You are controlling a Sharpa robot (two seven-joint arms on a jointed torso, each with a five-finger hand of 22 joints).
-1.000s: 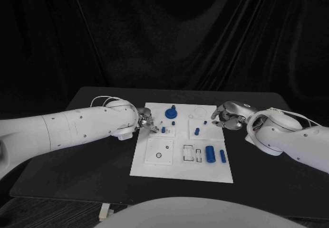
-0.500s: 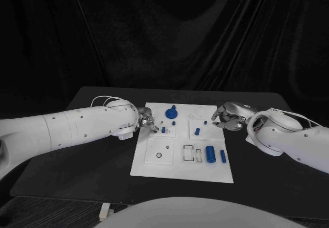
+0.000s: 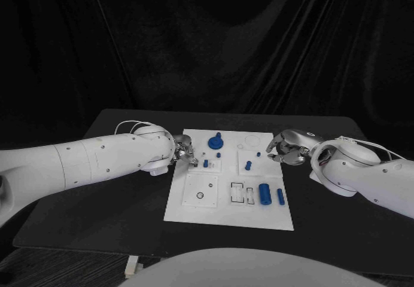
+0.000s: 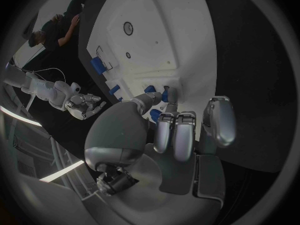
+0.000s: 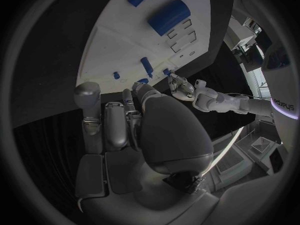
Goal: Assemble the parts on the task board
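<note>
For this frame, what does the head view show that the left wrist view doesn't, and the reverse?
Head view alone: the whole task board, with the blue disc-shaped part near its far edge and the large blue cylinder near its right edge. Left wrist view alone: the left hand's curled fingers seen close up from behind. Both: left hand, right hand, the board.

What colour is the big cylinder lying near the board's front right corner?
Blue; the cylinder on the white task board shows best in the head view.
</note>
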